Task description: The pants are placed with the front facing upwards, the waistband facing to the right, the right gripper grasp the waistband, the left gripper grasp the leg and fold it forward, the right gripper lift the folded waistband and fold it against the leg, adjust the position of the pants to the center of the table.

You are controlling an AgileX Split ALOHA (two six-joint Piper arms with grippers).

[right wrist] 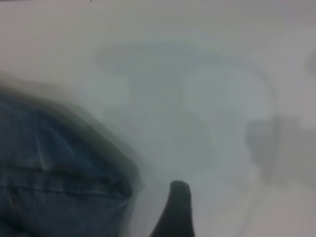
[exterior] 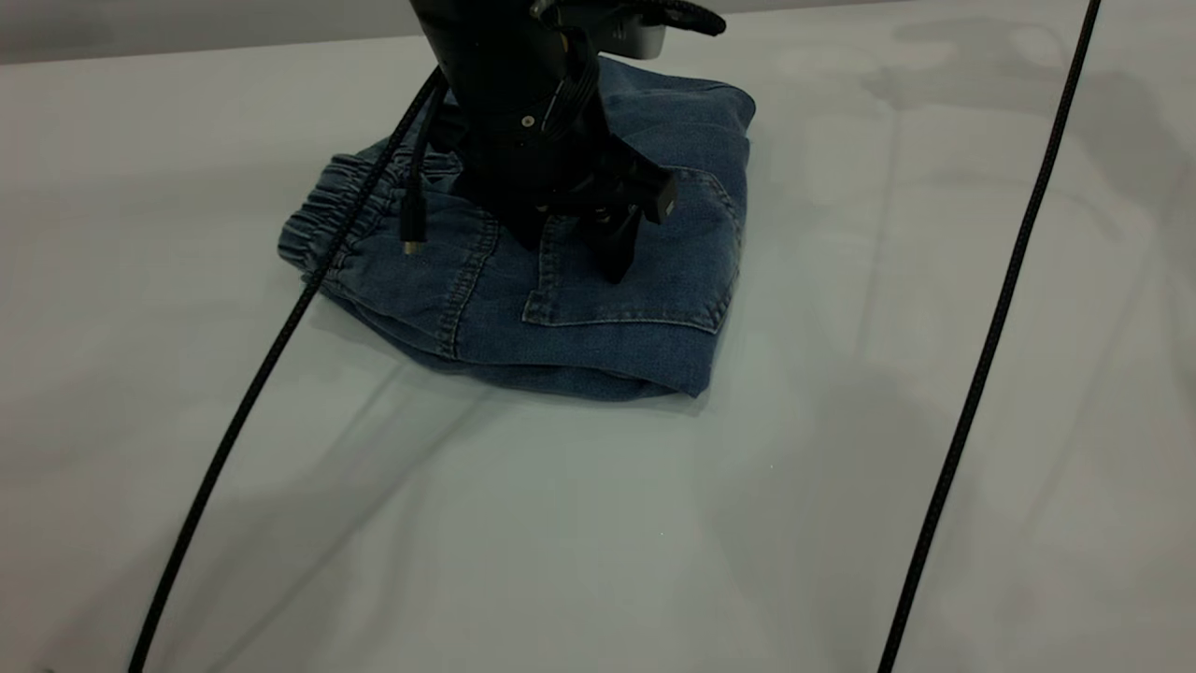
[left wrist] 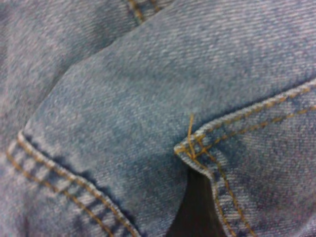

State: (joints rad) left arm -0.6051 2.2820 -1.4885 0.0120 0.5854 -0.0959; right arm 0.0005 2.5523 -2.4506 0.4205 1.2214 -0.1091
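The pants [exterior: 598, 318] lie folded into a compact blue denim bundle at the far middle of the table [exterior: 561, 533], a patch pocket facing up. The ruffled waistband [exterior: 322, 201] shows at the bundle's left edge. My left gripper [exterior: 575, 248] stands on top of the bundle, open, with both fingertips [exterior: 614, 262] down on the denim near the pocket. Its wrist view is filled with denim [left wrist: 148, 123] and tan stitching. My right gripper [right wrist: 177, 210] is out of the exterior view; it hovers over bare table beside an edge of the pants [right wrist: 59, 173].
Two black cables cross the table diagonally, one on the left [exterior: 252, 393] running up to the left arm, one on the right [exterior: 981, 374]. A short plug cable [exterior: 411, 229] dangles from the left arm over the pants.
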